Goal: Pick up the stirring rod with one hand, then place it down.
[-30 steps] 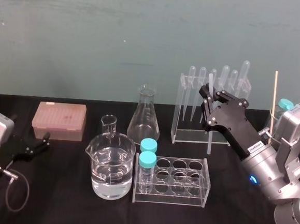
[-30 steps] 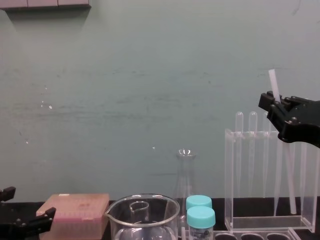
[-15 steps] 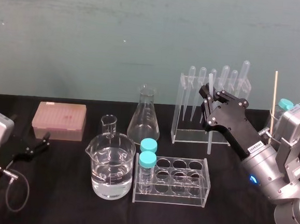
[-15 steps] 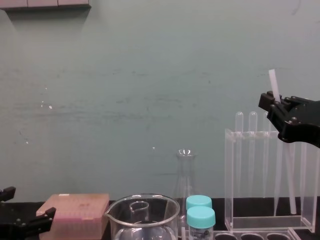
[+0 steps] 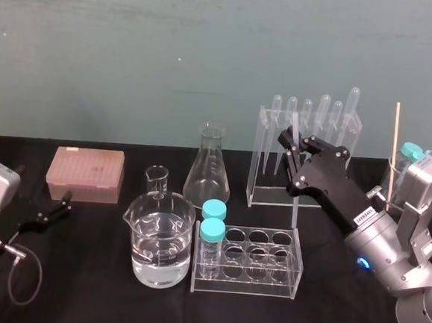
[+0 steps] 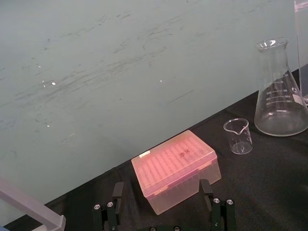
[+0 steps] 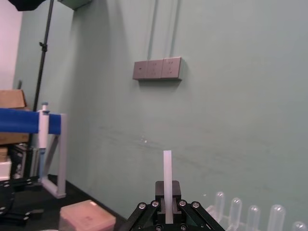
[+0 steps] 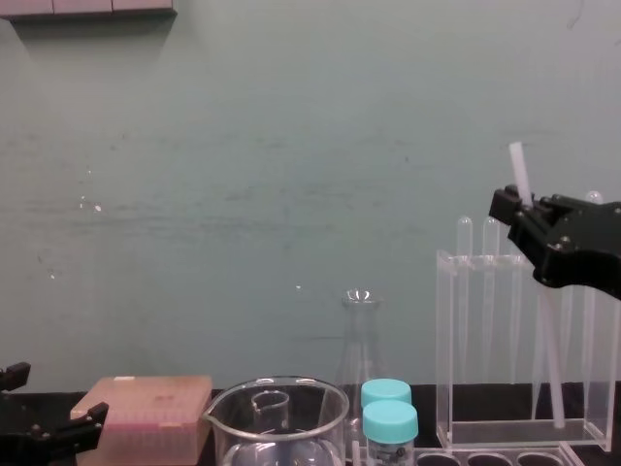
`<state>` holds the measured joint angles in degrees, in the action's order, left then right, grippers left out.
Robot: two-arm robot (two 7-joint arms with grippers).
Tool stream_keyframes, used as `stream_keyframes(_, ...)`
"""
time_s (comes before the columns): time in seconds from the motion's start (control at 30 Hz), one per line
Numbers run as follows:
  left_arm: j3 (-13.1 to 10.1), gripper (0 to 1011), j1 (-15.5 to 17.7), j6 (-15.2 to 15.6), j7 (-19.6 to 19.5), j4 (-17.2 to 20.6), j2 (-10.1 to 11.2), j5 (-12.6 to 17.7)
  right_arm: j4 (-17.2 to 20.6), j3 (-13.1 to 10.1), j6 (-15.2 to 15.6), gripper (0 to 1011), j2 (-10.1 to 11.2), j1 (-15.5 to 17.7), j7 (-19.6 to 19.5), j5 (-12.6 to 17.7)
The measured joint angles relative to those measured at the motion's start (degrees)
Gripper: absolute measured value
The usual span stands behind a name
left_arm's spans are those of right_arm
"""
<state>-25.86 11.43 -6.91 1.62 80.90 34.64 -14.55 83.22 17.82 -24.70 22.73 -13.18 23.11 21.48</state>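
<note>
Right claw (image 5: 292, 146) is closed on the stirring rod (image 5: 294, 126), gripping it near its upper end. The rod hangs close to upright with a slight tilt, and a short stub pokes up above the fingers in the right wrist view (image 7: 167, 183). It sits just in front of the clear pipette rack (image 5: 290, 167), behind the tube rack (image 5: 249, 261). From the chest view the rod (image 8: 548, 340) reaches down nearly to the pipette rack's base (can't tell if the lower end touches the tabletop (image 5: 87, 271)).

Left claw (image 6: 161, 211) is parked low at the left edge, fingers spread wide, nothing between them.

Containers:
- Pipette rack: a row of bulb-topped pipettes (image 5: 322, 110) hanging bulb-up.
- Tube rack: two teal-capped vials (image 5: 212, 228) in the left-hand holes; contents unclear.
- Large beaker (image 5: 162, 239): clear liquid, roughly half full.
- Small beaker (image 5: 156, 179), just behind it: looks empty.
- Conical flask (image 5: 208, 172): looks empty.
- Pink tip box (image 5: 85, 174): lid closed, back left, near the left claw.
</note>
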Motion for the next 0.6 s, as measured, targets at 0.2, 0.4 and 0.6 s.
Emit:
stream_keyframes(0.2, 0.00, 1000, 0.00, 0.00, 0.00, 0.00, 0.00, 0.00, -1.33, -0.06, 1.23, 69, -0.38, -0.43, 2.50, 1.24)
stream_keyframes(0.4, 0.00, 1000, 0.00, 0.00, 0.00, 0.00, 0.00, 0.00, -3.50, -0.05, 1.76, 69, -1.04, -1.37, 4.72, 1.43)
stream_keyframes(0.6, 0.00, 1000, 0.00, 0.00, 0.00, 0.00, 0.00, 0.00, -5.83, 0.22, 1.79, 69, -1.75, -2.43, 7.10, 1.37)
